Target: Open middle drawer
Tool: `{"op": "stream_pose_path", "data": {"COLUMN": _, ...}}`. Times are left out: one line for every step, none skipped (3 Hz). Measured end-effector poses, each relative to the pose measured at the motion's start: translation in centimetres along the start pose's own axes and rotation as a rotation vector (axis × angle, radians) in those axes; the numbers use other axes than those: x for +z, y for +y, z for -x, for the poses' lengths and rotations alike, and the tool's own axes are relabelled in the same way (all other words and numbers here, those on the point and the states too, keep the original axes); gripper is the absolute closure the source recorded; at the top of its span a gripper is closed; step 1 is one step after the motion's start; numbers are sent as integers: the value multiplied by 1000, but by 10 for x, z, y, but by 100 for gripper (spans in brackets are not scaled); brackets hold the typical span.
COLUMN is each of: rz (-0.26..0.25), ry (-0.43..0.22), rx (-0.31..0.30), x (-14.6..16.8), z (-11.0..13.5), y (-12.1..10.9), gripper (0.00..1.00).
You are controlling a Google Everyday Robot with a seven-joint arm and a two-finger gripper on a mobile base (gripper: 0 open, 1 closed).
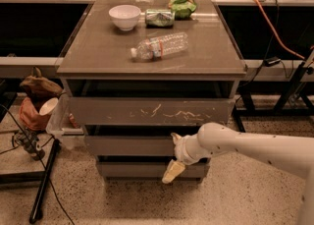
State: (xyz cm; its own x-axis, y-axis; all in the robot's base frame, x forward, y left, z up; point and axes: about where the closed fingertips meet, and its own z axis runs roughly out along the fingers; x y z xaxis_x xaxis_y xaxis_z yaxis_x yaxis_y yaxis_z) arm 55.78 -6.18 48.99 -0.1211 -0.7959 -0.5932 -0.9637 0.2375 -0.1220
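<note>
The middle drawer (127,146) is a plain grey-brown front under the wider scratched top front (147,111) and above the narrow bottom front (132,170). It stands about level with the fronts around it. My gripper (172,154), on a white arm coming in from the right, is at the right part of the middle front. One cream finger (175,136) is at the front's upper edge and a cream finger (171,172) hangs below its lower edge. The fingers are apart and hold nothing.
On the cabinet top (98,52) lie a clear plastic bottle (159,46), a white bowl (124,16), a green can (159,17) and a green bag (182,2). A clear bin (60,123), a brown bag (37,87) and a black pole (44,182) are at the left. An orange cable (274,27) runs at the right.
</note>
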Motion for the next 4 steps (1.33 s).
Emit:
{"op": "stream_pose_path", "data": {"rz": -39, "ry": -2, "rx": -22, "x": 35, "z": -7, "y": -12, "gripper": 0}}
{"op": "stream_pose_path", "data": {"rz": -89, "ry": -12, "rx": -45, "x": 55, "z": -8, "y": -26, "gripper": 0}}
{"op": "stream_pose_path", "data": {"rz": -128, "ry": -6, "rx": -71, "x": 63, "z": -6, "y": -39, "gripper": 0}}
{"op": "stream_pose_path", "data": {"rz": -125, "ry": -9, "rx": -80, "x": 73, "z": -6, "y": -43, "gripper": 0}}
